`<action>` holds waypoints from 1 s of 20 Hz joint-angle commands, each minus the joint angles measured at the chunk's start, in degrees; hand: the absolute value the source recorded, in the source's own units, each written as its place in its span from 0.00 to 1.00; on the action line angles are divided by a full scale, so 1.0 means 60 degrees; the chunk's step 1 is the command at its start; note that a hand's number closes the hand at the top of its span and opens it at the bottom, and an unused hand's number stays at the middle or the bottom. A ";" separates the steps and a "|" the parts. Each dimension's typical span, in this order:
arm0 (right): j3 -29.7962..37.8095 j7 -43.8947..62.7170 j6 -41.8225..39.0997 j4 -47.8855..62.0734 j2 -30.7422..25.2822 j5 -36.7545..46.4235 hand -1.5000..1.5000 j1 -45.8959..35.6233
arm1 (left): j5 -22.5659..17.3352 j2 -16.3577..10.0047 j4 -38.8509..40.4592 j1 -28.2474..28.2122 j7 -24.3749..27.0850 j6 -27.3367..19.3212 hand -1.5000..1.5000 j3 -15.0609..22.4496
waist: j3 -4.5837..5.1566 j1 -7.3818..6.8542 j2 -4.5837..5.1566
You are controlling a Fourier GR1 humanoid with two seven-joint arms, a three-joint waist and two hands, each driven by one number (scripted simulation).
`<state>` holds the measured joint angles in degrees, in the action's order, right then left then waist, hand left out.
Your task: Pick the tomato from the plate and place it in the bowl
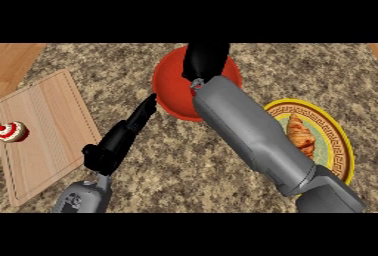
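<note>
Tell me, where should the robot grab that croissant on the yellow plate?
Probably across its thick middle, from straight above: the croissant lies flat on the plate, long and narrow, so a grip can span its width. The tapered ends offer less.

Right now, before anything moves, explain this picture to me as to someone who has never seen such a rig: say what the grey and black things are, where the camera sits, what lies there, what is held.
This is one view from the robot's head, looking steeply down at a speckled counter. The grey right forearm and left forearm are its arms, and each ends in a black hand. The right hand is over the red bowl. It is seen from behind, so I cannot tell whether it holds anything. The left hand points toward the bowl with straight fingers and holds nothing. At the right, a yellow plate carries a croissant. At the left, a wooden cutting board has a small red and white item on it. No tomato shows.
</note>
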<state>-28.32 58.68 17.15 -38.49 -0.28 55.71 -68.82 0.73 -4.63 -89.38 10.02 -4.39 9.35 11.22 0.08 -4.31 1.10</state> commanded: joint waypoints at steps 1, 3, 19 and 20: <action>0.0912 -0.0304 0.0027 0.0670 0.0045 -0.1501 1.00 0.0344 | -0.0177 -0.0254 -0.0132 0.0147 -0.0055 0.0146 0.50 -0.0334 | -0.0011 0.0035 0.0016; 0.1422 -0.0646 0.0620 0.0776 0.0045 -0.2182 0.00 0.0447 | -0.0425 -0.0312 0.0001 0.0396 -0.0180 0.0359 0.50 -0.0485 | -0.0016 -0.0030 0.0075; 0.2830 -0.3196 0.5213 0.1827 -0.0001 -0.2749 0.00 -0.0196 | -0.0159 -0.0147 -0.0093 -0.0069 -0.0211 0.0071 0.50 -0.0487 | -0.0016 0.0472 -0.0108; 0.3041 -0.3138 0.5179 0.1576 -0.0060 -0.2958 0.00 -0.0054 | -0.0009 -0.0014 -0.0094 -0.0129 -0.0264 -0.0147 0.50 -0.0425 | -0.0017 0.0570 -0.0147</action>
<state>-13.06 39.34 41.77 -27.44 -0.32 39.08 -70.02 0.28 -5.28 -89.71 9.27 -4.62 9.57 8.87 -0.01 -2.09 0.60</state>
